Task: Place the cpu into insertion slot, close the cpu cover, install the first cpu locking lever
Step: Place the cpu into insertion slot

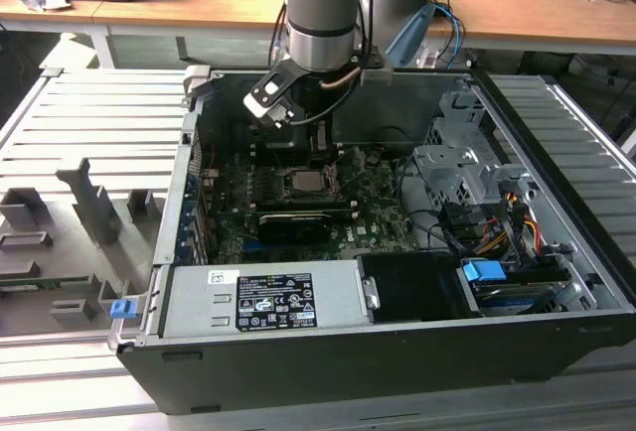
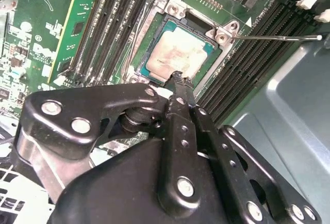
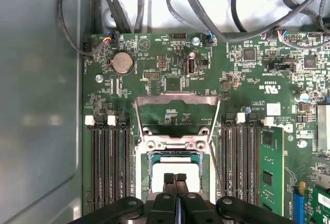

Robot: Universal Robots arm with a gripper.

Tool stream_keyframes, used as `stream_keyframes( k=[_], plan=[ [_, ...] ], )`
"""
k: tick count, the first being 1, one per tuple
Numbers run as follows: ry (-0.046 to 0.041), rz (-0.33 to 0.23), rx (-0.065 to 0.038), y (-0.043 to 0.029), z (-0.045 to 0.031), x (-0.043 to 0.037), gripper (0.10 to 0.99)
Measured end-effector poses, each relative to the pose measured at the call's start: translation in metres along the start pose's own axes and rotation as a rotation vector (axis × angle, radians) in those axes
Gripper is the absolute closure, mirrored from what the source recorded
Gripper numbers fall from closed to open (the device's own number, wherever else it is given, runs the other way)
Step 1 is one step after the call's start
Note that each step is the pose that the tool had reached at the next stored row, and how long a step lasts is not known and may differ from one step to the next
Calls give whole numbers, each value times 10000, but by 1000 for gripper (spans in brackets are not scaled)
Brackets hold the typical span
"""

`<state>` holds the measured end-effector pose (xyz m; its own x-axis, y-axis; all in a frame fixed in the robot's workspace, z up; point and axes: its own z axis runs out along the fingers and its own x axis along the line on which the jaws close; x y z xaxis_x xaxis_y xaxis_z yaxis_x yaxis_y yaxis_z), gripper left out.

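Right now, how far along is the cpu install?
Done: the cpu lies flat in the socket. In hand: the gripper is shut, its tips at the cpu's edge in the second wrist view. Left: the cover still stands open in the first wrist view, and the lever sticks out unlatched.

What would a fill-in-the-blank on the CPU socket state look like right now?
1. The cpu sits in the ___ of the green motherboard.
2. The cpu cover is swung ___, off the cpu.
3. The gripper hangs over the cpu with its fingers ___.

Missing words: socket; open; shut.
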<state>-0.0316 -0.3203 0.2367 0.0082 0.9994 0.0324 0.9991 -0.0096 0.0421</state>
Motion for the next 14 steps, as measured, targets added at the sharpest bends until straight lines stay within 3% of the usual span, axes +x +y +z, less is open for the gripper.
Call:
stream_keyframes(
  k=[7,14],
  plan=[
    [0,0,0,4,-97,4,980],
    [-2,0,1,44,-112,8,980]
  ],
)
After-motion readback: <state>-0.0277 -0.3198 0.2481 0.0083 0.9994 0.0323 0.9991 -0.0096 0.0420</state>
